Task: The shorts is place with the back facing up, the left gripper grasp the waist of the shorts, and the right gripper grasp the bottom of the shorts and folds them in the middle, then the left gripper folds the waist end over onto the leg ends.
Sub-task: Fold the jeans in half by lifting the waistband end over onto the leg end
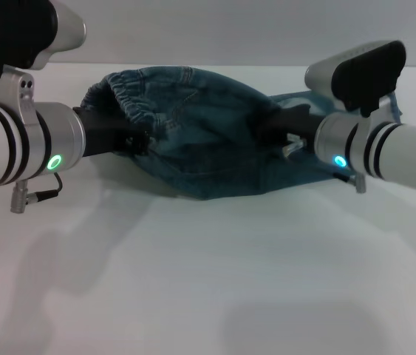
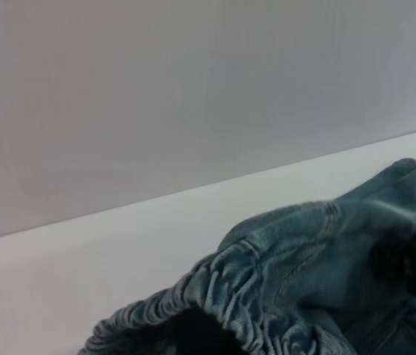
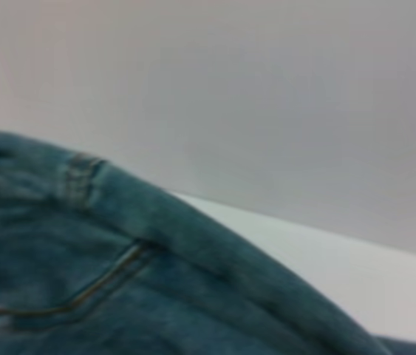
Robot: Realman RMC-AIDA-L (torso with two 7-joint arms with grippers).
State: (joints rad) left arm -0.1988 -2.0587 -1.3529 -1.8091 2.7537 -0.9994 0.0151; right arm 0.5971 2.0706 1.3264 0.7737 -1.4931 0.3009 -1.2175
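The blue denim shorts (image 1: pixel 208 140) are bunched between my two grippers, with the waist end raised off the white table (image 1: pixel 208 281). My left gripper (image 1: pixel 140 140) is shut on the waist of the shorts (image 1: pixel 137 103), whose ruffled elastic band curls up beside it. On the other side, my right gripper (image 1: pixel 267 127) is shut on the bottom of the shorts (image 1: pixel 304 166), with more denim showing behind that arm. The left wrist view shows the gathered waist (image 2: pixel 215 296) close up. The right wrist view shows the denim of the shorts (image 3: pixel 119 274) with a stitched pocket seam.
A plain pale wall (image 1: pixel 215 29) rises behind the far edge of the table. Shadows of both arms fall on the near part of the tabletop.
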